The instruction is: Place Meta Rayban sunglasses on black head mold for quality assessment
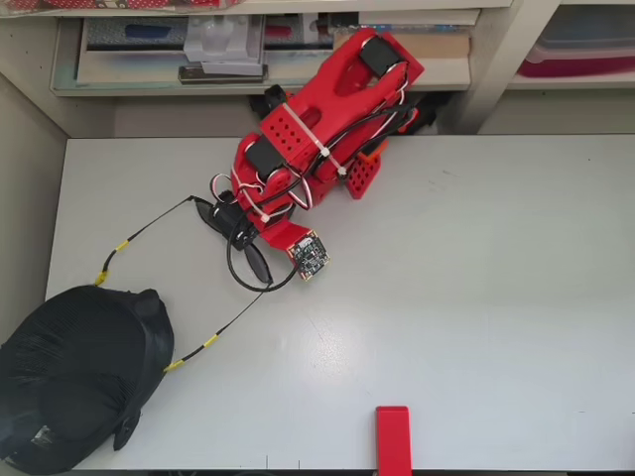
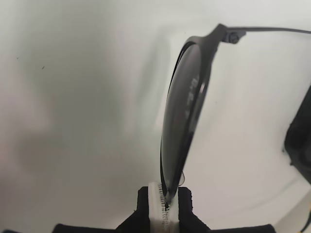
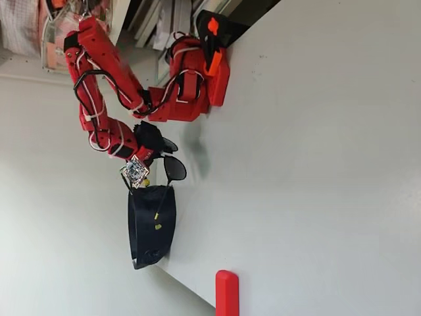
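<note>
The sunglasses (image 1: 256, 264) are thin black wire-frame glasses with dark oval lenses. Their long arms run down-left to yellow tips in the overhead view. My gripper (image 1: 236, 236) is shut on the frame between the two lenses. In the wrist view the fingertips (image 2: 181, 200) pinch the lower rim of one lens of the sunglasses (image 2: 187, 111), seen edge-on. The black head mold (image 1: 79, 377) sits at the table's lower-left corner, and one arm tip reaches its edge. In the fixed view the gripper (image 3: 156, 148) holds the sunglasses (image 3: 174, 169) off the table, just beside the head mold (image 3: 151, 224).
A red block (image 1: 393, 438) stands at the table's near edge, also visible in the fixed view as the red block (image 3: 227, 293). The arm's red base (image 1: 362, 178) is at the table's far edge, with shelves behind it. A small circuit board (image 1: 309, 254) hangs by the wrist.
</note>
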`<act>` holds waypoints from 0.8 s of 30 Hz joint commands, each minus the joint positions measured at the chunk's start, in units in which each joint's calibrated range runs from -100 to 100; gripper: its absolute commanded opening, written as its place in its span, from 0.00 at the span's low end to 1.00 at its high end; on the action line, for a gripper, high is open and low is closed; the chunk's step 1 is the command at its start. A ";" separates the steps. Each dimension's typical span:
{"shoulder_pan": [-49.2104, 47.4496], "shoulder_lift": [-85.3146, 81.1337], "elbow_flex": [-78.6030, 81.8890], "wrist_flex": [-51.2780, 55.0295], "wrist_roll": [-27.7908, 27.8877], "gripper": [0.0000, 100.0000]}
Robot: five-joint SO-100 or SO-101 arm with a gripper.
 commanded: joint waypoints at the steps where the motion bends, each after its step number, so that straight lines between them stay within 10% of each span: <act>1: 0.17 5.19 -13.14 -1.33 0.71 0.00; 24: 0.34 25.69 -25.52 -12.76 -0.06 0.00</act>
